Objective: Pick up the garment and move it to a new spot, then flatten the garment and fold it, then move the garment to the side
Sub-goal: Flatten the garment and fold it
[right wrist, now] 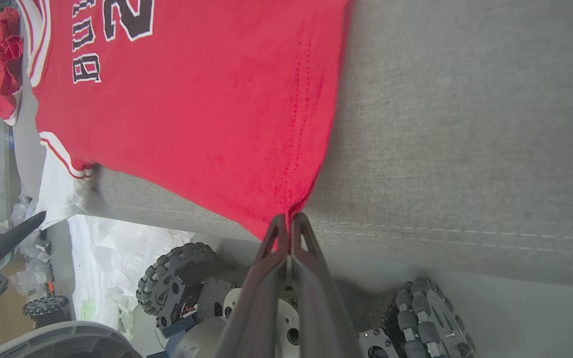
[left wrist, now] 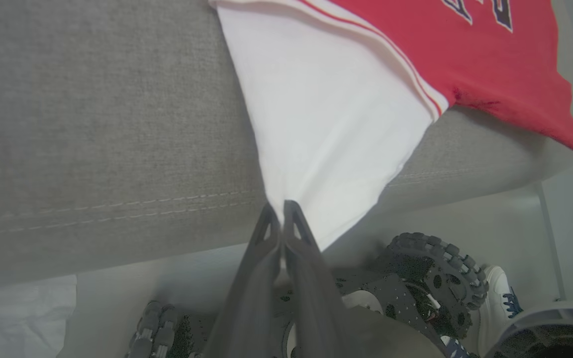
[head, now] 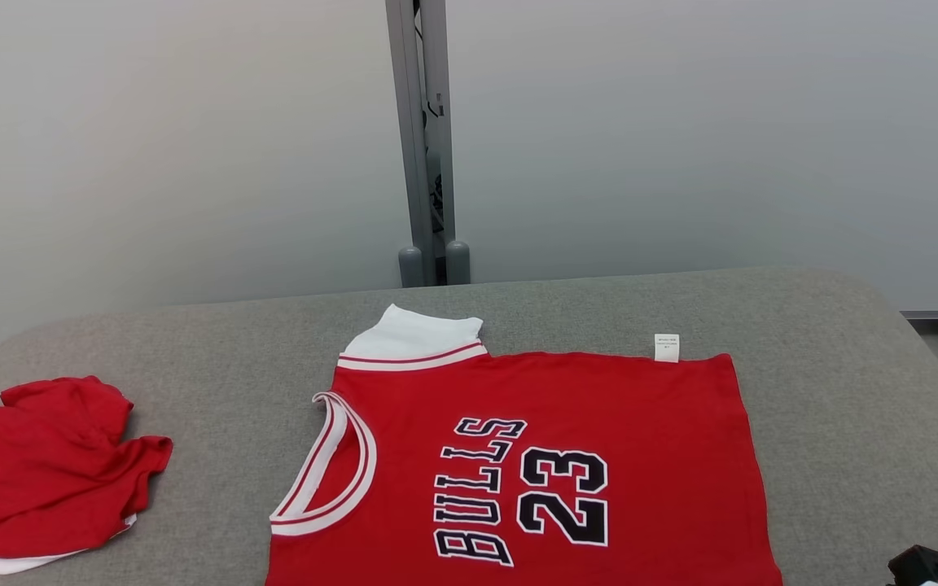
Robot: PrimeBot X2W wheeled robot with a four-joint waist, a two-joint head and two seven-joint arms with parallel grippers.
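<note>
Jaws on both arms are pinched fully shut on cloth at the table's near edge: the left jaws grip the tip of a white sleeve (left wrist: 326, 124), and the right jaws grip the bottom corner of the red hem (right wrist: 291, 189). Between them the jersey (head: 550, 456) lies face up on the grey table (head: 843, 391). In the head view it spreads from the centre towards 6 o'clock, its near side drawn over the padded edge towards the robot.

The step in hand looks like flattening. To do it well, both arms should pull evenly and low, spreading apart towards 3 and 9 o'clock to take up slack. They should let go before more cloth slides off the edge. A lopsided tug would likely skew the panel or bunch the held sleeve.

The jersey is bright red, with black, white-edged lettering (head: 477, 488) reading BULLS and 23, turned sideways to the robot. A white-and-red striped neckline (head: 326, 472) sits at 9 o'clock, the far white sleeve (head: 412, 335) at 11 o'clock, and a small white label (head: 667, 347) pokes out at 1 o'clock. The body lies largely smooth. A second red garment (head: 37, 472), crumpled, rests well apart at 8 o'clock on the table.
</note>
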